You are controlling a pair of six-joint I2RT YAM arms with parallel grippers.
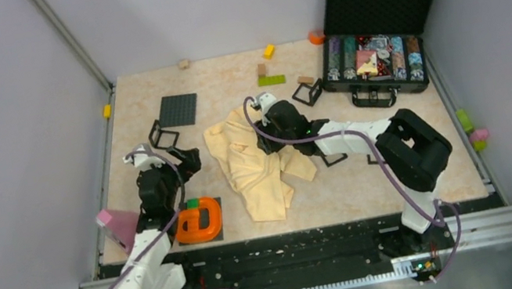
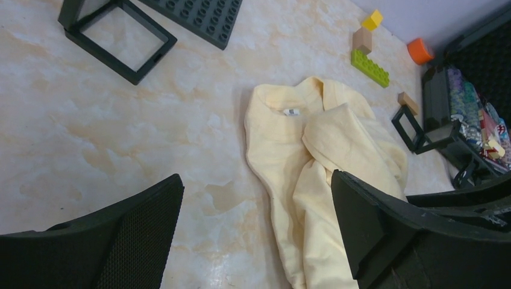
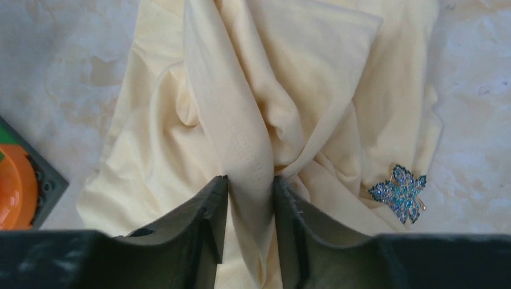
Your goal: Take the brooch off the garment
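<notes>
The pale yellow garment (image 1: 258, 176) lies crumpled mid-table; it also shows in the left wrist view (image 2: 313, 156) and the right wrist view (image 3: 289, 72). The brooch (image 3: 399, 194) is a small leaf-like piece with blue-green sparkle, pinned near the cloth's edge, right of my right fingers. My right gripper (image 3: 251, 180) is shut on a raised fold of the garment; from above it sits over the cloth's upper right (image 1: 270, 122). My left gripper (image 2: 256, 180) is open and empty, above bare table left of the garment (image 1: 188, 160).
An orange tape holder (image 1: 198, 220) on a dark pad sits at the near left. Small black square frames (image 1: 162, 135) (image 1: 307, 92), a dark baseplate (image 1: 178, 110), toy bricks (image 1: 272, 80) and an open black case (image 1: 378, 51) stand at the back.
</notes>
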